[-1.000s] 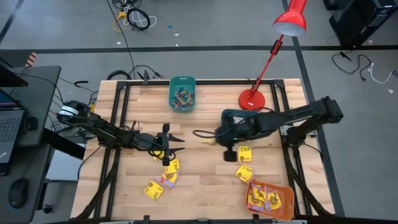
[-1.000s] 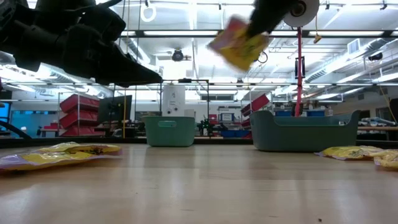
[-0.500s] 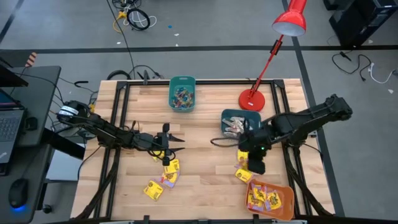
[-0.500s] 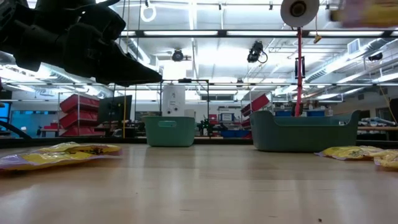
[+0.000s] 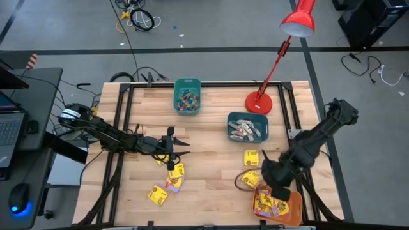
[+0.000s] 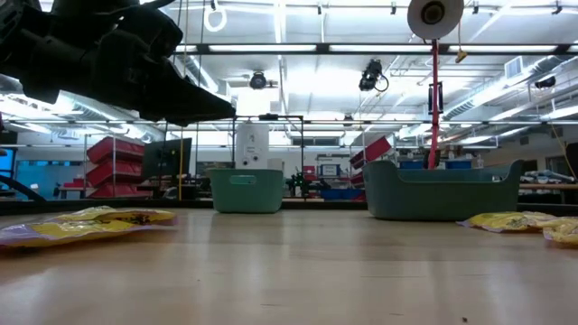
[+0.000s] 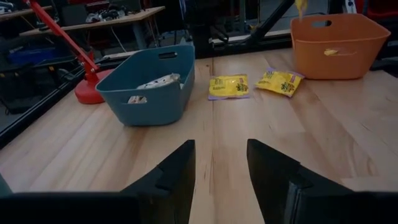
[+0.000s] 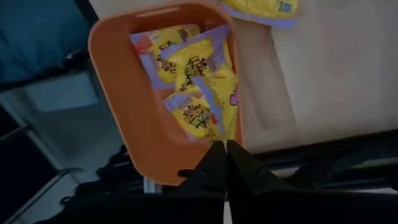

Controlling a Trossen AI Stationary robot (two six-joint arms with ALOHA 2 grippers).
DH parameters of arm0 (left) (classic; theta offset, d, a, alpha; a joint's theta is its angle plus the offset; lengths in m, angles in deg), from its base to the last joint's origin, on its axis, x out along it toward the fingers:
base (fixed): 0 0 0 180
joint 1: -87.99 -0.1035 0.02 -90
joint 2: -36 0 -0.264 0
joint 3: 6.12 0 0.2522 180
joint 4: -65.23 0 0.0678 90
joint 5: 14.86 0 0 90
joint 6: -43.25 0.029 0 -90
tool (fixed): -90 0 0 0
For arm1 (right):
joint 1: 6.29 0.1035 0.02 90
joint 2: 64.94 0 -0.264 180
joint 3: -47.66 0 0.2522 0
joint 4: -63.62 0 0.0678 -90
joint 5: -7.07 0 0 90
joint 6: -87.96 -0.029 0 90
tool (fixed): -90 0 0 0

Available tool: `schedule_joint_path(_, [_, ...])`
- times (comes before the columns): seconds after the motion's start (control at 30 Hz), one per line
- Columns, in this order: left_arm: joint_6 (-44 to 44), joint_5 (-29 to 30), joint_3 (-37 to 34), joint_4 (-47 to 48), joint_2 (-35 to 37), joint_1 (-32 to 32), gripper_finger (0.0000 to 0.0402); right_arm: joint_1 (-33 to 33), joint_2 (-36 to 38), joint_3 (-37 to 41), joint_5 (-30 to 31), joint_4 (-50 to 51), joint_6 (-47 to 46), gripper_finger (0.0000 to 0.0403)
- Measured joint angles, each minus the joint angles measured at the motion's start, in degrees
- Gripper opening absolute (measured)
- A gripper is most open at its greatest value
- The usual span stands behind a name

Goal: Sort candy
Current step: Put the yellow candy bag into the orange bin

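Note:
My right gripper (image 5: 276, 190) hangs over the orange bin (image 5: 295, 209) at the table's near right corner, shut on a yellow candy packet (image 8: 208, 106). More yellow packets lie in that bin. Two packets (image 5: 251, 157) (image 5: 250, 178) lie flat on the table just left of the bin, and several (image 5: 175, 172) lie near the left gripper. My left gripper (image 5: 177, 142) hovers open at the table's left-centre, touching nothing. A teal bin (image 5: 187, 96) holds tiny coloured pieces. A blue-grey bin (image 5: 248, 126) holds pale stick pieces. My right gripper pinches the yellow packet by its upper end (image 8: 219, 134) between the two fingers, coming from above and pointing down. The packet hangs below the fingers, lifted clear over the orange bin; the left wrist view shows its lower tip (image 7: 300, 5) above the bin's rim.
A red desk lamp stands with its base (image 5: 259, 101) at the far right of the table, its arm leaning over the edge. Bare wood lies between the two arms in the table's middle. A cable loop (image 5: 243, 182) lies near the right packets.
My right gripper has swung from the table's centre toward the near right corner, carrying the yellow packet along, and now stands turned downward over the orange bin. The packet has left the low view.

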Motion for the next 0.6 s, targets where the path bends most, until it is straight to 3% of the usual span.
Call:
schedule_joint_path(0.27, [0.0,0.0,0.0,-0.2,0.0,0.0,0.0147,9.1,-6.4,0.0,7.5,-6.6,-4.5,0.0000])
schedule_joint_path(0.6, [-0.5,0.0,0.0,-0.2,0.0,0.0,0.0147,15.0,-15.1,0.0,5.8,-15.5,-9.3,0.0000])
